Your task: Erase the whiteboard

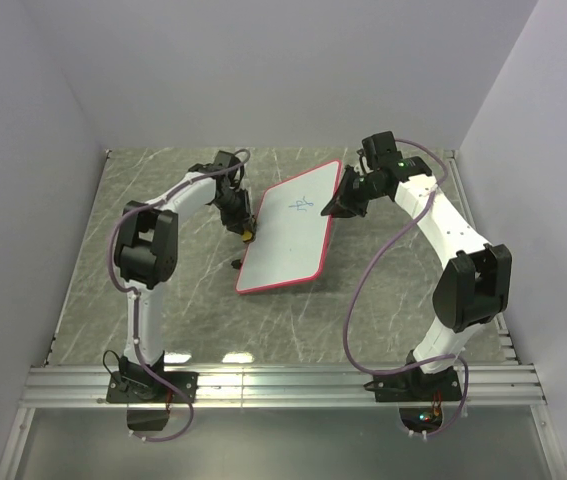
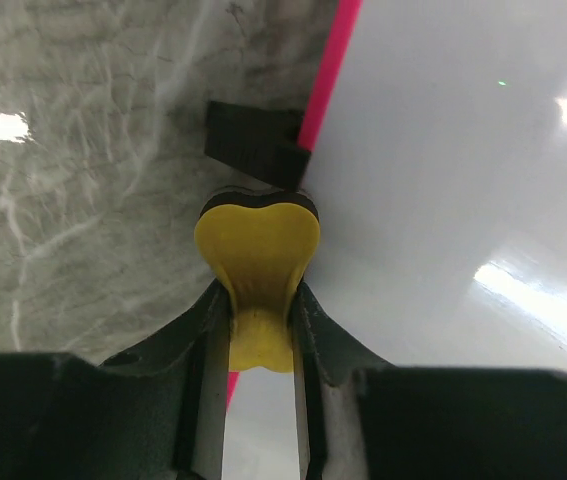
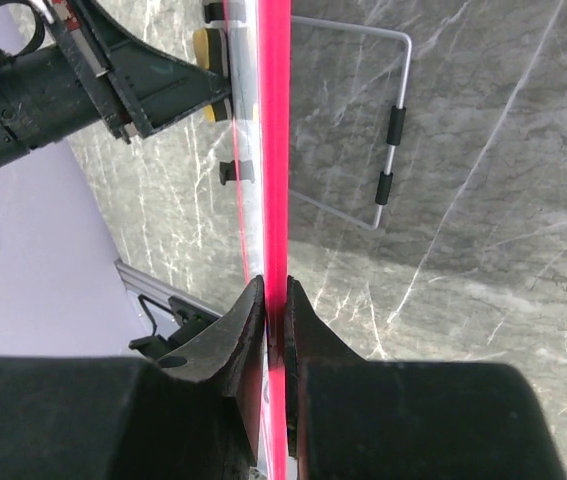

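Tabletop: grey marbled tabletop [image 1: 393, 290] is lying between lilac walls, with both arm bases sitting at its near edge.
Left arm: left arm [image 1: 153, 240] is reaching forward, its wrist bending inward.
Left fingers: left fingers [image 2: 208, 330] are pinching a yellow sponge [image 2: 258, 245] at the board's left edge, beside a black clip [image 2: 253, 140].
Right arm: right arm [image 1: 443, 220] is arching in from the right.
Right fingers: right fingers [image 3: 238, 335] are clamping the red-pink frame.
Whiteboard: whiteboard [image 1: 288, 240] is sitting tilted mid-tabletop between both arms, carrying a blue scribble [image 1: 300, 203] near its far end.
Hard to tell: whether the sponge is touching the white face; a wire stand [image 3: 393, 130] is showing only behind the board.
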You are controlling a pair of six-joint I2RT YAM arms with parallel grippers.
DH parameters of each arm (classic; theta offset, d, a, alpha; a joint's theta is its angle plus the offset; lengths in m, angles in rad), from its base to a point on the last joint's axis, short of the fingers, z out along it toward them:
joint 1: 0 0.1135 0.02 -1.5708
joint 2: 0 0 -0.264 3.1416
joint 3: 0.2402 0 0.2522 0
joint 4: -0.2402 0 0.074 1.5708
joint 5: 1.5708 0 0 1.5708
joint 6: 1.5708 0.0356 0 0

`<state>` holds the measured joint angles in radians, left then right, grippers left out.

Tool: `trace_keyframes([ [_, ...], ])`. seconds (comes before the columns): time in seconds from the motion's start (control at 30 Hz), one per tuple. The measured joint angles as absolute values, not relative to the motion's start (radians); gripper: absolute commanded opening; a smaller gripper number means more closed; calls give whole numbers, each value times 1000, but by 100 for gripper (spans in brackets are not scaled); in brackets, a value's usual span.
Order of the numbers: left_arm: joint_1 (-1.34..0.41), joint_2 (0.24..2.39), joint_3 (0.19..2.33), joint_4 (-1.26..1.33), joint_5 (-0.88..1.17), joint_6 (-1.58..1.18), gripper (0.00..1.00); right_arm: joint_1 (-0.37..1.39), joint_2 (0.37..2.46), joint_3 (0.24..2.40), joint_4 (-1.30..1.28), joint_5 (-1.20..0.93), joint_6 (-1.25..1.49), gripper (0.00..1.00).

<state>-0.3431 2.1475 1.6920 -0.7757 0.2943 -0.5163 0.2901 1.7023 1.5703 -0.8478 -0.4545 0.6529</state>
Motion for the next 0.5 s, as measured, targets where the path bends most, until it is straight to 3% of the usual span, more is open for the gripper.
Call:
trace_keyframes([
  [0.27, -369, 2091, 1650, -795, 284, -519, 0, 290, 1702, 1571, -848, -456, 654, 0],
  [0.5, -525, 1954, 1667, -859, 356, -554, 0, 290, 1719, 1589, -860, -453, 648, 0],
])
